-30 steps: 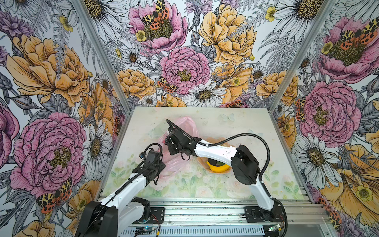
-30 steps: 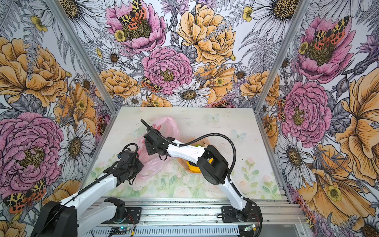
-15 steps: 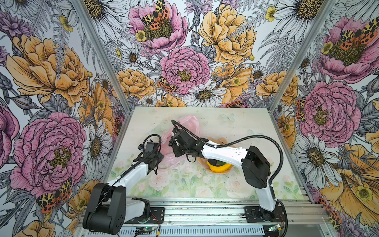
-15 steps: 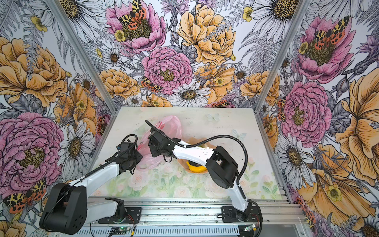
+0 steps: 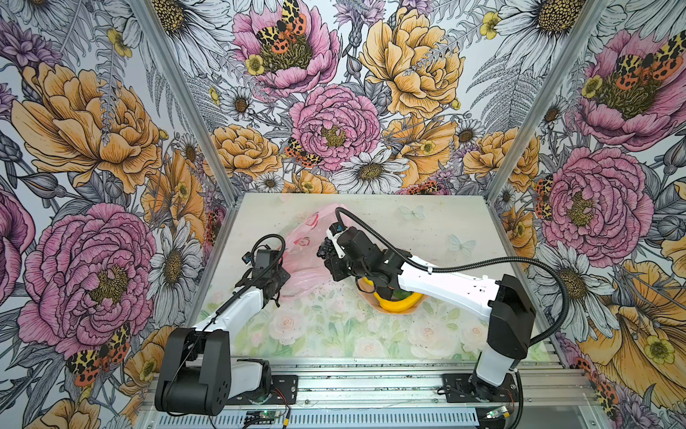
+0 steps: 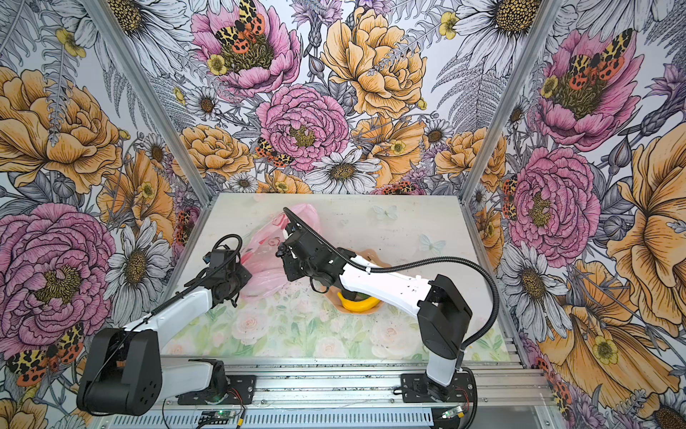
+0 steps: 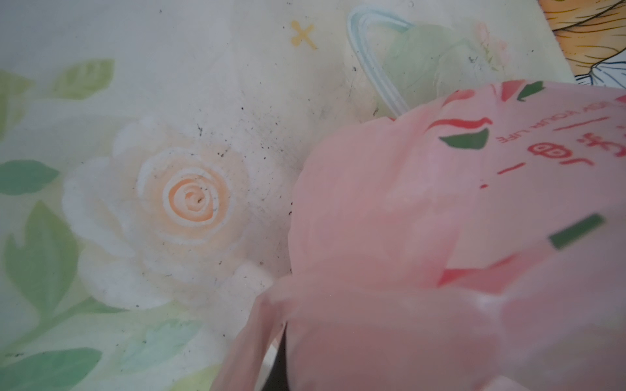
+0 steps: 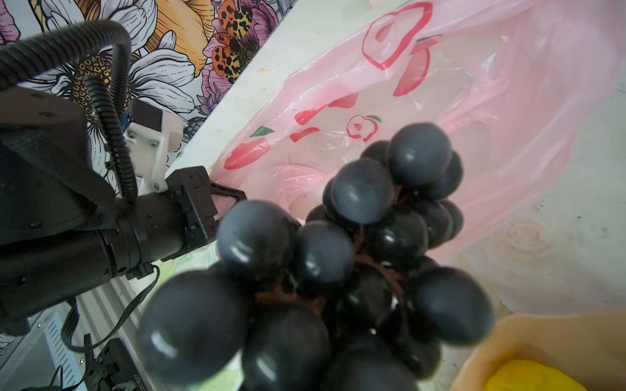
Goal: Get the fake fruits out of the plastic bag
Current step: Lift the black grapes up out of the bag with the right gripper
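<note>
Right end effector [image 5: 328, 248] is clamped narrow on the black grape bunch [image 8: 362, 193], held just over the plastic bag [image 5: 302, 262], which sprawls at its 8 o'clock on the tabletop [image 5: 334, 334]. Left end effector [image 8: 227, 198] is pinched tight on the bag's edge.

You'll find the bag [image 5: 304, 260] left of the bowl [image 8: 528, 338], the banana [image 6: 358, 305] inside it, and the grapes [image 8: 338, 270] over the bag's right edge.

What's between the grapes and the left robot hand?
The bag, in both top views. The left fingers pinch its edge on one side, and the grapes hang on the other.
</note>
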